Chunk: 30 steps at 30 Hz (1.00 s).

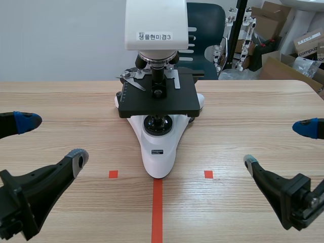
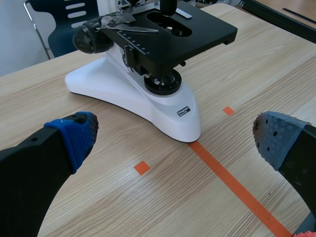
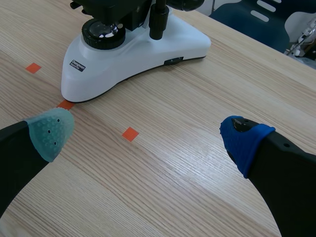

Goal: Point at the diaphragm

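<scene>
Both grippers hang released over the near desk [image 1: 253, 116], holding nothing: the left gripper [image 1: 53, 140] at the near left and the right gripper [image 1: 276, 145] at the near right, each with its fingers [image 1: 77, 161] spread wide and well apart from the microscope [image 1: 159, 152]; between them runs the red tape line [image 1: 157, 210], which meets the white foot of the microscope at the desk's middle; the diaphragm [image 1: 158, 120] I take to sit in the dark round cluster under the black stage [image 1: 167, 101], above the foot and facing the near side. With the fingers this far apart, I judge that one tip aimed under the stage leaves the other free to strike the stage edge, the side knob [image 2: 91, 38] or the slide holder [image 1: 132, 82], and a shove could slide the whole instrument off its mark; the gap under the stage looks low, so a tip coming in too high would meet the stage, and one too low would indicate the lamp ring [image 3: 102, 33] on the foot instead. Hard to make out: the diaphragm proper is lost in shadow beneath the stage, and no lever or rim can be told apart from the lamp ring; the microscope's head [image 1: 156, 25] is cut off above its label, and the right wrist view loses nearly all of the stage.
</scene>
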Motion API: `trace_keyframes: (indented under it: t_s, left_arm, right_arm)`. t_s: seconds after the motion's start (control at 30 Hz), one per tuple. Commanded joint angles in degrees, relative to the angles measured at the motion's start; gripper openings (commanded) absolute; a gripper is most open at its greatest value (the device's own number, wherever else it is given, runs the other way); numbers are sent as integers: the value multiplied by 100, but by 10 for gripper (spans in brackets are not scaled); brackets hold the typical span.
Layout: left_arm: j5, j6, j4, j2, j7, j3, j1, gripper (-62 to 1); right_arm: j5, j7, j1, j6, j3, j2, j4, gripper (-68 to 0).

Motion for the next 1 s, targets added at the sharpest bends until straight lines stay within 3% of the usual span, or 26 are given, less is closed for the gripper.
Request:
trace_keyframes:
  t_s: [0.0, 0.43, 0.67, 0.83, 0.9, 0.97]
  left_arm:
    - [-31, -9, 144, 15, -127, -15, -17, 14]
    - [-13, 144, 144, 15, -125, -15, -17, 14]
    - [295, 254, 127, 15, -170, -15, -17, 11]
    - [789, 251, -35, 15, -487, -15, -17, -269]
    - [975, 251, -136, 15, -643, -15, -17, -326]
    - [1086, 251, -269, 15, -892, -15, -17, -340]
  right_arm:
    - [79, 61, 17, -39, 11, 63, 92, 4]
    - [76, 61, 17, -39, 11, 63, 92, 4]
    - [76, 61, 17, -39, 11, 63, 92, 4]
    - [76, 61, 17, -39, 11, 63, 92, 4]
    - [76, 61, 17, -39, 11, 63, 92, 4]
    - [76, 61, 17, -39, 11, 63, 92, 4]
